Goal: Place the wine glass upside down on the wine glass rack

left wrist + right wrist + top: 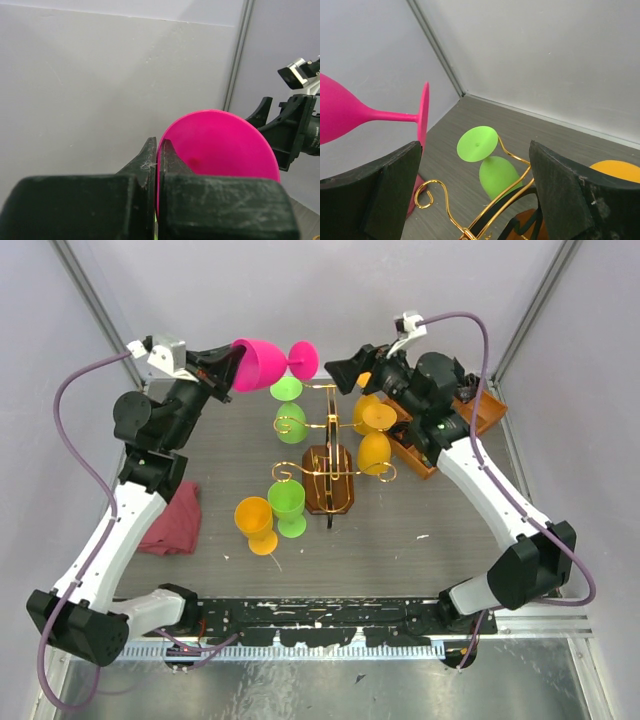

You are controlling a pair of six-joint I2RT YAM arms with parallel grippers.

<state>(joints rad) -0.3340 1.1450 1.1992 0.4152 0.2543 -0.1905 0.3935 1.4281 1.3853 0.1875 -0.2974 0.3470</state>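
Note:
My left gripper (228, 366) is shut on the bowl rim of a pink wine glass (262, 362) and holds it on its side high above the table's back, foot pointing right. In the left wrist view the fingers (172, 155) pinch the pink rim (220, 145). My right gripper (345, 370) is open and empty, just right of the pink foot (423, 115). The wine glass rack (330, 445), gold wire on a dark-brown base (328, 495), stands mid-table with one green glass (290, 423) and two orange glasses (375, 452) hanging upside down. One green glass (497, 175) shows between my right fingers.
An orange glass (255, 522) and a green glass (288, 506) stand upright left of the rack's base. A red cloth (172, 522) lies at the left. An orange-brown wooden tray (478, 412) sits at the back right under my right arm.

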